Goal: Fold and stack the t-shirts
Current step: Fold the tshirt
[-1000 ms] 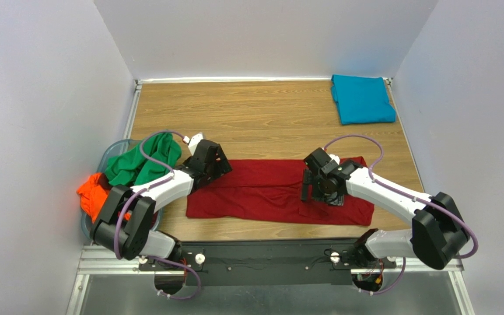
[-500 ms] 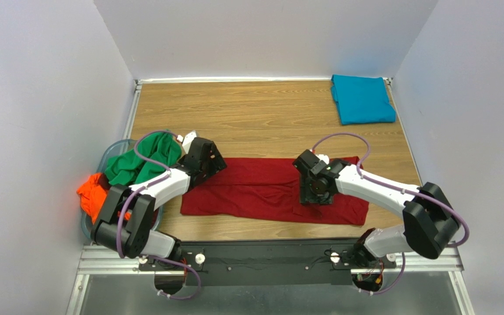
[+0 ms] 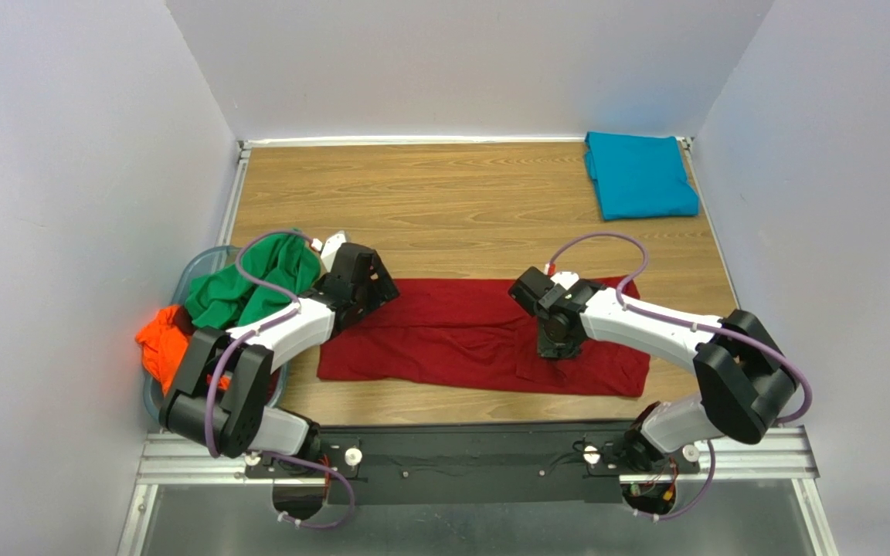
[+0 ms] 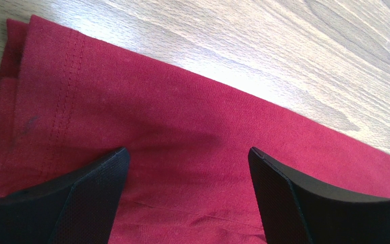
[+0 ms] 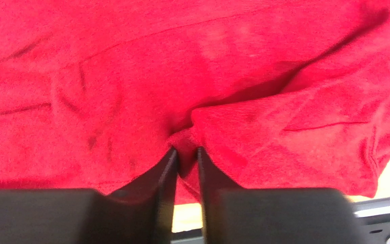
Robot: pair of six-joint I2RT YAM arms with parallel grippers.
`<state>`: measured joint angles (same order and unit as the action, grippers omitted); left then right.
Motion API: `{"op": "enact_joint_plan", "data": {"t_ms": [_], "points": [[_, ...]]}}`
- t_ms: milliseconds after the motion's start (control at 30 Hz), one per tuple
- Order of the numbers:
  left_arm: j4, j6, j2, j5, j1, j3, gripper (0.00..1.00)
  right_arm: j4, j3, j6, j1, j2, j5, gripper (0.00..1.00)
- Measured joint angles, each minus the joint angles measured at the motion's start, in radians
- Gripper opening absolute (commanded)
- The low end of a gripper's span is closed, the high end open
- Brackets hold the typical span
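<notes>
The dark red t-shirt (image 3: 461, 334) lies on the table (image 3: 438, 209). My right gripper (image 5: 186, 150) pinches a fold of it. My left gripper (image 4: 188, 151) is spread wide above it.

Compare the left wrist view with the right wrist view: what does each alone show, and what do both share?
Left wrist only: the left pincer open, a stitched hem, and the wood grain of the table. Right wrist only: the right pincer shut on a pinched fold. Both: the dark red t-shirt.
</notes>
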<state>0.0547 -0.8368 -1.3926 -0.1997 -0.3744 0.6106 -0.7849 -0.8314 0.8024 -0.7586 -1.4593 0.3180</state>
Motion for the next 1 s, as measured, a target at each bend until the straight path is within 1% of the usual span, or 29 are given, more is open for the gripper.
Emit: {"op": "enact_joint_plan", "data": {"t_ms": [67, 100, 133, 300, 400, 600, 733, 767, 833, 867, 900, 967, 1000], "points": [[0.000, 0.000, 0.000, 0.000, 0.000, 0.000, 0.95, -0.004, 0.006, 0.017, 0.000, 0.009, 0.016, 0.16], [0.000, 0.000, 0.000, 0.000, 0.000, 0.000, 0.95, -0.008, 0.010, 0.022, 0.000, 0.013, 0.023, 0.03], [0.000, 0.000, 0.000, 0.000, 0.000, 0.000, 0.95, -0.015, 0.014, 0.033, 0.000, 0.021, 0.029, 0.01], [0.006, 0.002, 0.005, 0.000, 0.000, -0.003, 0.95, -0.062, 0.034, 0.098, 0.000, 0.066, 0.069, 0.01], [0.015, 0.002, 0.015, -0.001, 0.000, -0.008, 0.95, -0.126, 0.048, 0.152, 0.001, 0.124, 0.100, 0.07], [0.050, 0.002, 0.036, -0.003, 0.002, -0.013, 0.95, -0.271, 0.074, 0.275, 0.014, 0.235, 0.127, 0.11], [0.060, 0.002, 0.040, -0.003, 0.002, -0.013, 0.95, -0.350, 0.102, 0.350, 0.016, 0.294, 0.126, 0.17], [0.061, 0.002, 0.041, -0.003, 0.002, -0.013, 0.95, -0.368, 0.104, 0.370, 0.016, 0.307, 0.126, 0.20], [0.066, 0.002, 0.042, -0.005, 0.002, -0.013, 0.95, -0.393, 0.105, 0.407, 0.016, 0.325, 0.126, 0.30], [0.068, 0.002, 0.043, -0.008, 0.002, -0.013, 0.95, -0.402, 0.105, 0.421, 0.016, 0.331, 0.126, 0.50], [0.070, 0.002, 0.043, -0.009, 0.002, -0.013, 0.95, -0.409, 0.105, 0.430, 0.016, 0.333, 0.126, 0.65], [0.073, 0.002, 0.043, -0.013, 0.002, -0.013, 0.95, -0.424, 0.105, 0.450, 0.016, 0.331, 0.127, 0.93], [0.076, 0.003, 0.044, -0.016, 0.002, -0.013, 0.95, -0.431, 0.105, 0.457, 0.016, 0.327, 0.129, 1.00]]}}
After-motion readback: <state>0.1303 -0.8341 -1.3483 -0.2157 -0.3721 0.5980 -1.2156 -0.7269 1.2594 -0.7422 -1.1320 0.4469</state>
